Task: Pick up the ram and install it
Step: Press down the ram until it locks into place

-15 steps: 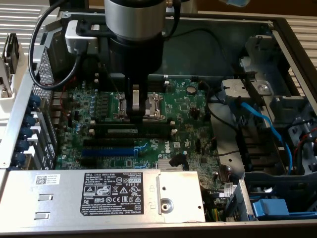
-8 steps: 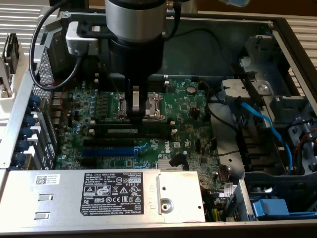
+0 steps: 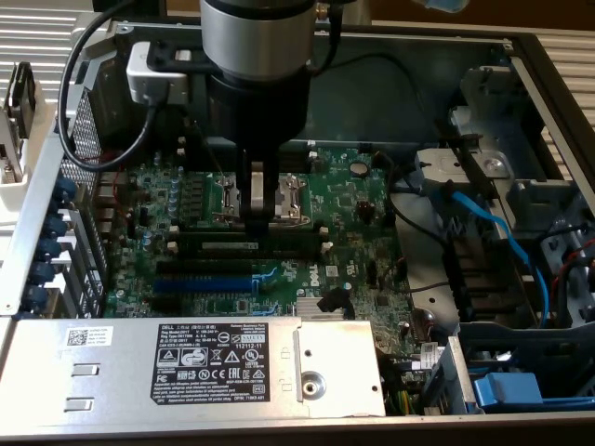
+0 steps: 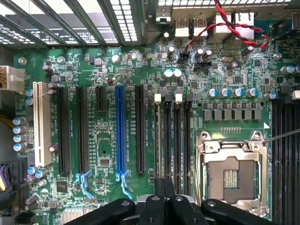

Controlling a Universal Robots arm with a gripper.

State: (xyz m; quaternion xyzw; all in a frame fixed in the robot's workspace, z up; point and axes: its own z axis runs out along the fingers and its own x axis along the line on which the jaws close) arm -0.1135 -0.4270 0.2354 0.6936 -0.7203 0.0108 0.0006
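The pincer (image 3: pixel 258 219) hung straight down from the arm over the green board (image 3: pixel 353 209) inside the open computer case (image 3: pixel 521 56). Its two fingers (image 4: pixel 159 190) were drawn narrow, almost together, with nothing clearly clamped between them.

The ram (image 3: pixel 246 244) stood on edge in the row of black memory slots (image 4: pixel 178 140), directly under the pincer's tips, with its whitish label strip facing the exterior camera. It ran crosswise beneath the fingers and reached well past them on both sides. Whether the tips were pressing on its top edge or stopping just above it could not be told.

The metal processor socket (image 4: pixel 232 173) lay just beside the pincer, partly hidden behind the fingers in the exterior view. The blue slot (image 3: pixel 200 279) lay near the pincer on the other side of the ram, beyond the memory slots. Farther out that way sat the grey power supply box (image 3: pixel 223 367). A blue cable (image 3: pixel 493 232) curved well apart from the pincer, toward the exterior view's right.
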